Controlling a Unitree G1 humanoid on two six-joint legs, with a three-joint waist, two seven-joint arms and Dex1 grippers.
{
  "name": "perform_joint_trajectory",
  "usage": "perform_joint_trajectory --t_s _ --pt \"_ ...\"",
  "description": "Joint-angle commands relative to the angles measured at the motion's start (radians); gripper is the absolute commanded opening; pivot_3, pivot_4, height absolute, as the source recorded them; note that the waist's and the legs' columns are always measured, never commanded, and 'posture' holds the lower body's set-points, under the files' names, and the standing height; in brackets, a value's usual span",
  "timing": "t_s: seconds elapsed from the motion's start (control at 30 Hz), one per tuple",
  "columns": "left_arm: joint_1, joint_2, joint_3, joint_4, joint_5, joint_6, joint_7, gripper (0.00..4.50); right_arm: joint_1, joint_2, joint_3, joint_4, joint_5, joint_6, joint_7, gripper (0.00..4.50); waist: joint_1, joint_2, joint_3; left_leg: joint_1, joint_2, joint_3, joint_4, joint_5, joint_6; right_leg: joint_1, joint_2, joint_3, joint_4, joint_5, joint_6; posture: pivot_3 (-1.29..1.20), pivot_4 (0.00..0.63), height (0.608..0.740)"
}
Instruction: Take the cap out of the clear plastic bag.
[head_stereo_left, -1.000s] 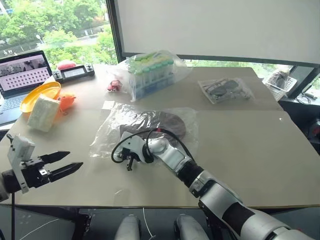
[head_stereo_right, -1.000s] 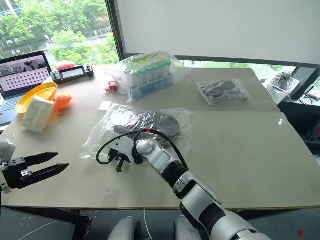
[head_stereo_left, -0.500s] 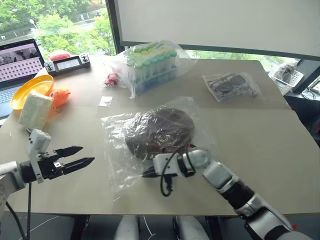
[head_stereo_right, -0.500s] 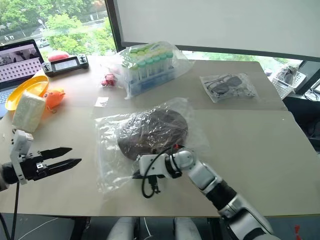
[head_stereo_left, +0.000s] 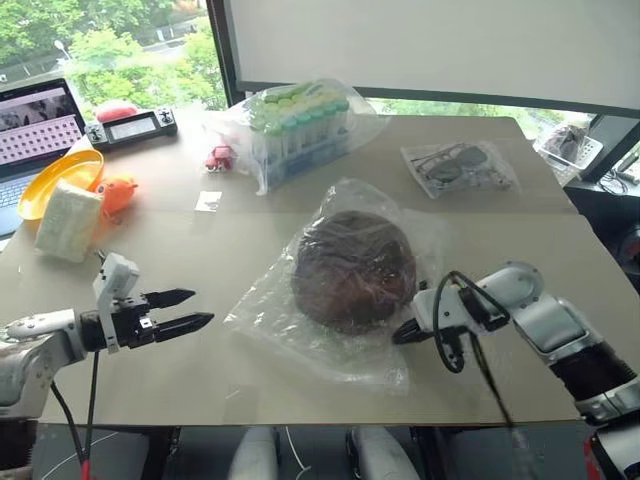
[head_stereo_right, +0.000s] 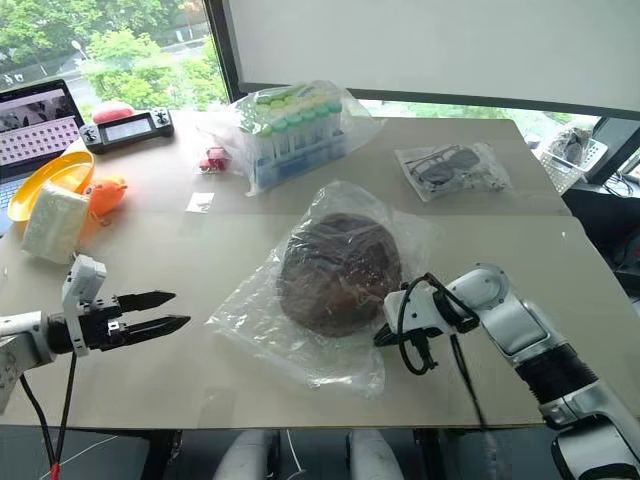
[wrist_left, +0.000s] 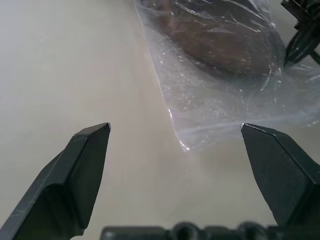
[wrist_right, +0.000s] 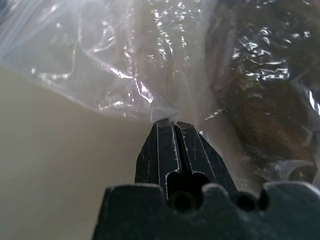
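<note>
Your left claw (head_stereo_left: 190, 310) hangs spread wide above the bare counter (head_stereo_left: 520, 225), aimed at the near-left corner of the clear plastic bag (head_stereo_left: 270, 318) but well short of it. If you close from there you will catch air, or only a loose flap that slides out.

The cap (head_stereo_left: 353, 268) lies inside the bag at the middle of the counter, plastic over its top. Grab through the film and you pinch cap and bag together, so nothing comes free.

Your right claw (head_stereo_right: 385, 337) is pressed together on the bag's right edge, just beside the cap; the wrist view shows film caught at its tips. Pull sideways alone and the whole bag may drag along with the cap inside.
</note>
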Motion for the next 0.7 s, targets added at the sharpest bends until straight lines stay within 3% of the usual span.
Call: perform_joint_trajectory --t_s 0.03,0.33,0.53,0.57,0.6,0.7 --pt "-0.035 -0.033 -0.075 -0.096 -0.012 -0.011 -0.016 4.5 -0.033 -0.021 -0.054 0.094 -0.077 -0.069 -0.083 0.05 0.002 0.0 0.0 0.0 0.0 0.0 0.0 0.0 0.0 0.0 0.0 0.0 0.0 0.0 0.0 0.0 0.15 0.74" --pt "-0.088 -0.068 -0.178 -0.16 -0.008 -0.008 -0.022 4.5 -0.018 -0.07 -0.136 0.106 -0.124 -0.057 -0.2 0.05 0.005 0.001 0.001 0.0 -0.001 0.0 0.007 0.0 0.0 0.002 -0.001 0.001 0.001 0.002 0.003 0.0 0.15 0.74" --pt "-0.154 -0.093 -0.233 -0.134 0.01 -0.019 -0.031 4.5 0.089 -0.071 -0.266 -0.119 0.0 0.186 -0.246 0.05 0.011 0.002 0.001 -0.001 -0.001 0.0 0.01 0.0 0.0 0.004 -0.001 0.001 0.001 0.003 0.005 0.0 0.15 0.74" --pt "-0.163 -0.095 -0.236 -0.13 0.011 -0.021 -0.034 4.5 0.109 -0.073 -0.28 -0.159 0.019 0.236 -0.247 0.6 0.011 0.002 0.001 -0.001 -0.001 0.0 0.01 0.0 0.0 0.004 -0.001 0.001 0.001 0.003 0.005 0.0 0.15 0.74" --pt "-0.174 -0.098 -0.241 -0.127 0.013 -0.023 -0.036 4.5 0.137 -0.08 -0.295 -0.207 0.042 0.287 -0.243 0.67 0.012 0.002 0.001 -0.001 -0.001 -0.001 0.01 0.0 0.0 0.005 0.0 0.001 0.001 0.003 0.005 0.0 0.15 0.74" --pt "-0.194 -0.101 -0.254 -0.118 0.021 -0.038 -0.048 4.5 0.187 -0.075 -0.324 -0.303 0.083 0.374 -0.256 1.69 0.01 0.002 0.001 0.0 -0.001 -0.001 0.01 0.0 0.0 0.007 0.0 0.001 0.001 0.003 0.005 0.0 0.15 0.74"
